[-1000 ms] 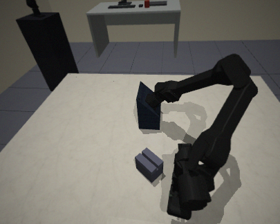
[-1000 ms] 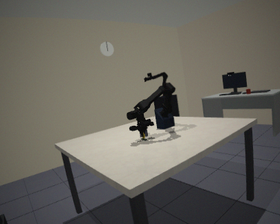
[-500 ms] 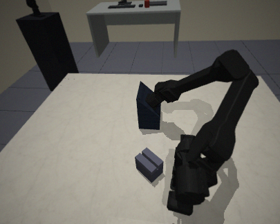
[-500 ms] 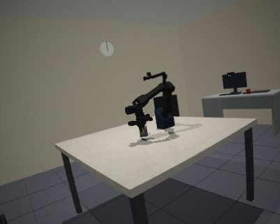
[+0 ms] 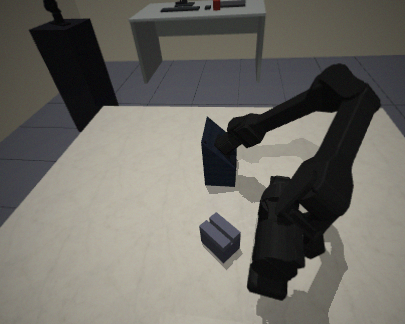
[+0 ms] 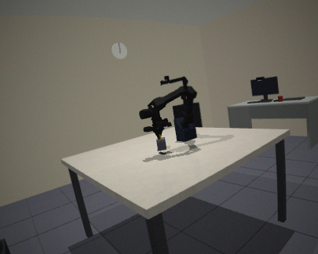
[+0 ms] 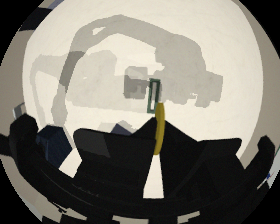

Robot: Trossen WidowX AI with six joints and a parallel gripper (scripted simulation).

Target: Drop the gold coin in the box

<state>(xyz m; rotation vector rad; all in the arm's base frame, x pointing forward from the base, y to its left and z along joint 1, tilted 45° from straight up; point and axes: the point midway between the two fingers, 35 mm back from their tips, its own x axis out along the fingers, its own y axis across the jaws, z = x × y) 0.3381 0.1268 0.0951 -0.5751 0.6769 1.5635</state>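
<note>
Wrist view: gold coin edge-on, pinched between dark fingers of gripper. Small dark-green holder on pale table just beyond coin, toward 12 o'clock. Arm shadow spread across table, 10 to 2 o'clock.

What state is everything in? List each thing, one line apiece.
Thin gold coin: clamped edge-on, held above its holder.
Black pincer: shut on the coin.
Shallow dark-green holder: empty.
Grey slotted box: closed, slot facing up.
</note>
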